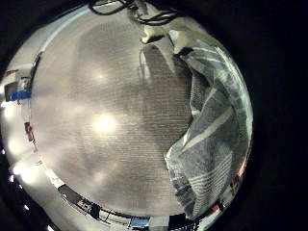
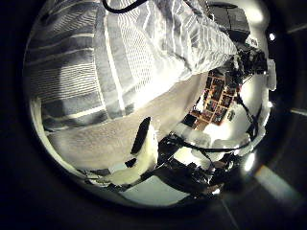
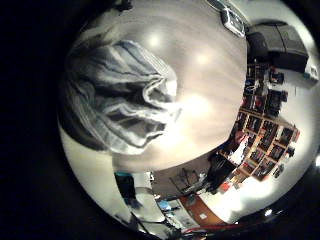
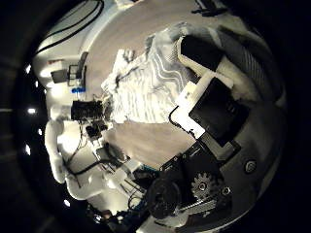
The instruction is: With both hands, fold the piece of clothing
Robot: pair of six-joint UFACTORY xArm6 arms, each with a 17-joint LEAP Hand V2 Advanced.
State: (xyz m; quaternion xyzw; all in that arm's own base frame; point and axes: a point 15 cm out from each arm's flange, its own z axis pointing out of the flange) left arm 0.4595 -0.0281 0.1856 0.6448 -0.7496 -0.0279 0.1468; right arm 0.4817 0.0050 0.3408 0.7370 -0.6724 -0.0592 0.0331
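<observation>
From my seat I only have the palm cameras. Off the left hand, the little finger side shows the striped garment (image 1: 207, 125) lifted and hanging down over the table (image 1: 96, 106). The thumb side has the cloth close up and filling much of the view, with one of that hand's fingers (image 2: 134, 158) over bare tabletop beside it; I cannot tell its grasp. Off the right hand (image 4: 209, 87), the garment hangs in folds above the table, and fingers reach onto the cloth; I cannot tell if they pinch it.
</observation>
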